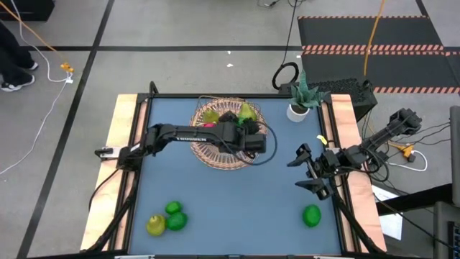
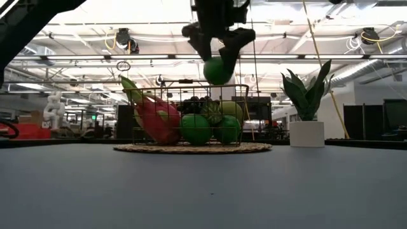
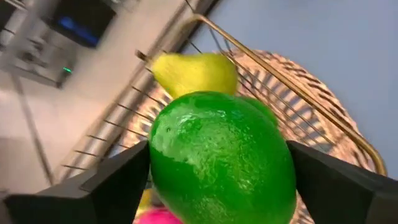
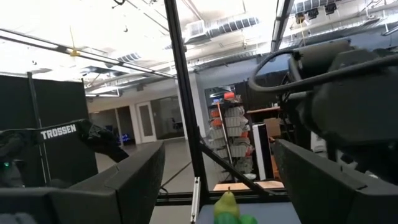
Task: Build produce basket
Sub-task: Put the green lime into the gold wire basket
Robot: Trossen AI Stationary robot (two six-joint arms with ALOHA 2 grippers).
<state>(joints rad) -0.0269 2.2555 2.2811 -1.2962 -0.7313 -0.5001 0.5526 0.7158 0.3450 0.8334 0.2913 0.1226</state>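
Note:
The wire basket stands on a tan wicker mat at the table's far middle. In it lie a pink dragon fruit (image 2: 156, 117), round green fruits (image 2: 196, 129), a yellow-green pear (image 3: 196, 71) and dark grapes (image 1: 228, 116). My left gripper (image 2: 218, 63) is above the basket's right part, opening to let go of a round green fruit (image 2: 218, 71). My right gripper (image 1: 298, 174) is open and empty near the table's right edge. My left gripper is releasing the round green fruit from between its two fingers (image 3: 118, 186). The fingers point down from above. The fruit is below the gripper, lifted clear above the basket's rim and the fruits in it.
A green plant in a small white pot (image 1: 298, 109) stands at the far right corner. One round green fruit (image 1: 311, 215) lies near the front right. Two green fruits (image 1: 175, 216) and a yellow-green pear (image 1: 156, 225) lie at the front left.

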